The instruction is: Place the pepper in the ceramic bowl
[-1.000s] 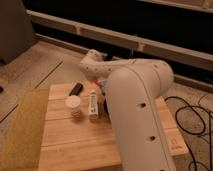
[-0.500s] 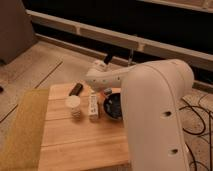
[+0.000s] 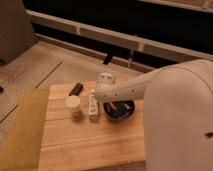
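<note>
The black ceramic bowl [image 3: 121,111] sits on the wooden table, right of centre. A small red-orange pepper [image 3: 114,106] shows at the bowl's left inner side. My gripper [image 3: 106,100] reaches in from the right at the end of the big white arm and hangs over the bowl's left rim, right by the pepper. I cannot tell whether the pepper lies in the bowl or is still held.
A white tube [image 3: 93,106] lies just left of the bowl. A small white ribbed cup [image 3: 73,105] stands left of that, and a dark oblong block [image 3: 76,89] lies behind it. The wooden table [image 3: 80,145] has a yellow-green mat [image 3: 22,130] at its left. My white arm [image 3: 175,110] fills the right side.
The arm has swung to the right and its bulk has left the table's middle. The black bowl has come into view, with the gripper now over its left rim.
</note>
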Robot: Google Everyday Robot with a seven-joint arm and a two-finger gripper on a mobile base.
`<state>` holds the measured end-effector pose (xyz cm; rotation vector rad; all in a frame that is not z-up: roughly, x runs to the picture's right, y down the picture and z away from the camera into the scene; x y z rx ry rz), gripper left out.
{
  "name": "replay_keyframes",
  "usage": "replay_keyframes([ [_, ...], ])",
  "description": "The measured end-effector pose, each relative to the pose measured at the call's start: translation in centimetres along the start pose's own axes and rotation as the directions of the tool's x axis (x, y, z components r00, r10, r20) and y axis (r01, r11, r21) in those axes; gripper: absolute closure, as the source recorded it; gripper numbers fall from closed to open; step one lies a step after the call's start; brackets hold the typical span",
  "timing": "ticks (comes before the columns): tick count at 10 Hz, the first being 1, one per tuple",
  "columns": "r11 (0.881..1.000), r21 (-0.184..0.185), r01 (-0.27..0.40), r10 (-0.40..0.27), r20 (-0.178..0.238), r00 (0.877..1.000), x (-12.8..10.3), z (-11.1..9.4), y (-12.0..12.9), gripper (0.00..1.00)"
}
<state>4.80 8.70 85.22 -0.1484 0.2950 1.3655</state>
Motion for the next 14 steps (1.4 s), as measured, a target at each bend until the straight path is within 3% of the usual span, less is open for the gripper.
replay_keyframes([
  [1,1.000,0.016,-0.015,0.016,-0.012,1.000,1.12,0.15,-1.02,1.00],
  [3,1.000,0.010,-0.013,0.013,-0.011,1.000,1.20,0.14,-0.67,0.92],
  [7,1.000,0.008,-0.012,0.012,-0.011,1.000,1.21,0.09,-0.50,0.53],
  [8,1.000,0.008,-0.010,0.010,-0.011,1.000,1.18,0.09,-0.40,0.40],
  [10,1.000,0.008,-0.010,0.010,-0.012,1.000,1.23,0.13,-0.41,0.23],
  [14,1.000,0.009,-0.010,0.010,-0.013,1.000,1.27,0.17,-0.46,0.20],
])
